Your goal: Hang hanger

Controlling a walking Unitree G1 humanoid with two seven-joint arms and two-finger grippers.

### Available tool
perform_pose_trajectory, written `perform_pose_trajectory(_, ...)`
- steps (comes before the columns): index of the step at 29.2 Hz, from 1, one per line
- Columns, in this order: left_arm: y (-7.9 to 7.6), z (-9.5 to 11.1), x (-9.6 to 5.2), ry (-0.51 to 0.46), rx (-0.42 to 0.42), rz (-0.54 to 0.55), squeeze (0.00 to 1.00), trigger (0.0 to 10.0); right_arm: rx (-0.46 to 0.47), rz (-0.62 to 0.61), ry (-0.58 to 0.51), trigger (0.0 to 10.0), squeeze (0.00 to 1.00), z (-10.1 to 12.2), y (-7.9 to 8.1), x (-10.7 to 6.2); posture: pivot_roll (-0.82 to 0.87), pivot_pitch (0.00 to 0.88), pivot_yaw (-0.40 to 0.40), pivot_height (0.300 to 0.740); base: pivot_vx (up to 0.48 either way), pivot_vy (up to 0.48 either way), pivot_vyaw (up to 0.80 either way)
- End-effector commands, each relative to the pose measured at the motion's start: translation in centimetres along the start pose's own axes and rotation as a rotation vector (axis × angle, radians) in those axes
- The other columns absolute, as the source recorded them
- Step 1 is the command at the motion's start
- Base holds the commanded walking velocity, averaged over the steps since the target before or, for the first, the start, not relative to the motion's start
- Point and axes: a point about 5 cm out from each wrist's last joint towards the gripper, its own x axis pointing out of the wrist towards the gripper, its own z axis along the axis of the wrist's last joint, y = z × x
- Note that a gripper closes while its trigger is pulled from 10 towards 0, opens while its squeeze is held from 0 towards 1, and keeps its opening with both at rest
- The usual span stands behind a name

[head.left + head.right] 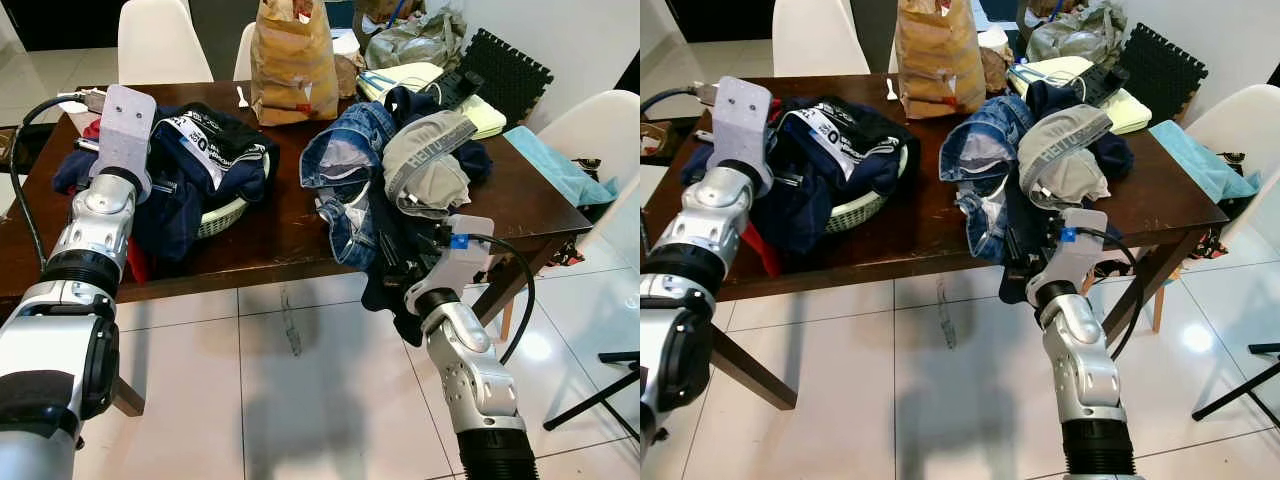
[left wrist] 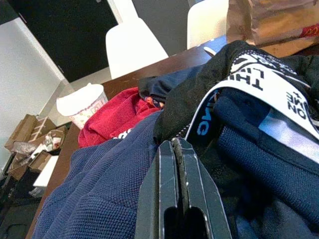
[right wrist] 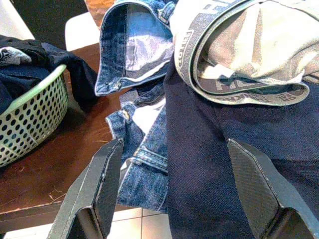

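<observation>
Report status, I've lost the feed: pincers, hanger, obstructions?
Left pincer shut, resting on navy clothes in basket. Right pincer open at dark garment hanging off table. No hanger visible among piles.

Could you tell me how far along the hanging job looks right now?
Nothing looks done: clothes are heaped on the table. In hand: right gripper, fingers open, faces the dark navy garment; left gripper, shut, rests over the basket pile. Grasping and hanging remain.

The right gripper [image 3: 174, 194] is at the table [image 1: 280, 230] edge, with the jeans [image 1: 345, 170] and the shorts [image 1: 425, 160] just behind it. The basket [image 3: 30, 122] of clothes lies to its left, under the left gripper [image 2: 179, 184]. The paper bag [image 1: 292, 60] stands far behind both.
</observation>
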Motion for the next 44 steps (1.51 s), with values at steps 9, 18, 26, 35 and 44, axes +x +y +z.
perform_pose_trajectory(9, 0.9, 2.4, 0.3, -0.132, -0.05, 0.067, 0.04, 0.0, 0.003, -0.007, 0.018, 10.0, 0.0, -0.3, -0.1, 0.0, -0.03, 0.17, 0.013, 0.74, 0.0, 0.0, 0.0)
perform_pose_trajectory(18, 0.4, 1.1, 0.6, 0.009, -0.081, -0.019, 1.0, 10.0, 0.0, -0.009, 0.016, 10.0, 0.0, -0.2, -0.2, 0.0, -0.04, 0.179, 0.018, 0.74, 0.0, 0.0, 0.0)
perform_pose_trajectory(26, 0.0, -0.4, 0.4, 0.132, -0.086, -0.075, 0.04, 10.0, -0.001, -0.01, 0.02, 10.0, 0.0, -0.2, -0.3, -0.2, -0.04, 0.185, 0.019, 0.74, 0.0, 0.0, 0.0)
perform_pose_trajectory(35, -0.5, -1.3, 0.1, 0.194, -0.071, -0.141, 0.0, 10.0, 0.001, -0.01, 0.02, 10.0, 0.0, -0.3, -0.2, -0.2, -0.04, 0.189, 0.02, 0.74, 0.0, 0.0, 0.0)
perform_pose_trajectory(44, -0.9, -1.5, 0.1, 0.2, -0.068, -0.179, 0.0, 1.9, -0.001, -0.011, 0.017, 10.0, 0.0, -0.2, -0.3, -0.1, -0.04, 0.188, 0.019, 0.74, 0.0, 0.0, 0.0)
